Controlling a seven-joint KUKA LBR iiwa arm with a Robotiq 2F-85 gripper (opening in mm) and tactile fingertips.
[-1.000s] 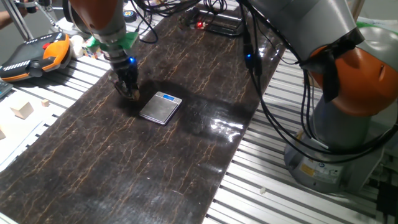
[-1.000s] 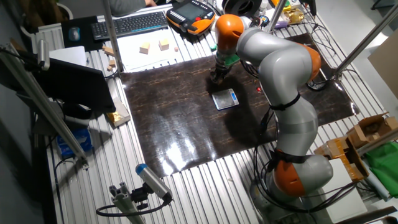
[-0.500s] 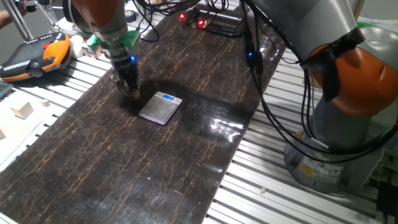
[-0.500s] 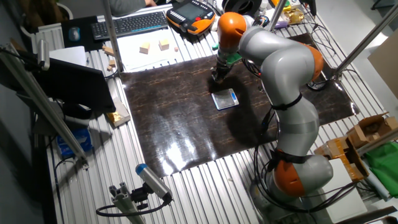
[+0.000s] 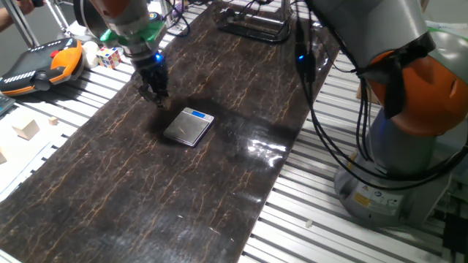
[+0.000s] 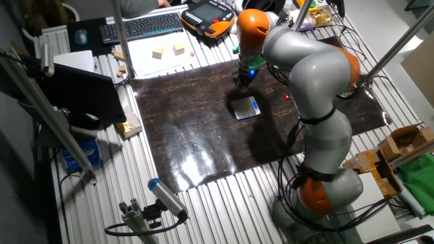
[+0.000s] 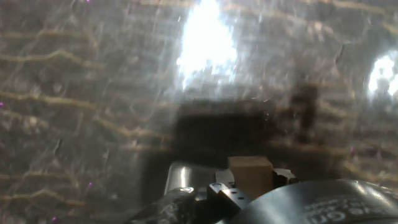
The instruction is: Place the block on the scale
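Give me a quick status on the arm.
Jaws shut on the block, lifted off the mat. Scale just beside, nothing on it. Path clear.

- The tiny tan wooden block [image 7: 250, 173] shows only in the hand view, its lower part hidden by the gripper [image 7: 249, 186]; in both fixed views it is too small to make out.
- The hand view is blurred, with glare on the dark mat [image 7: 93, 93].
- The flat silver-grey scale [image 5: 189, 126] is too small for its blue display to be read.
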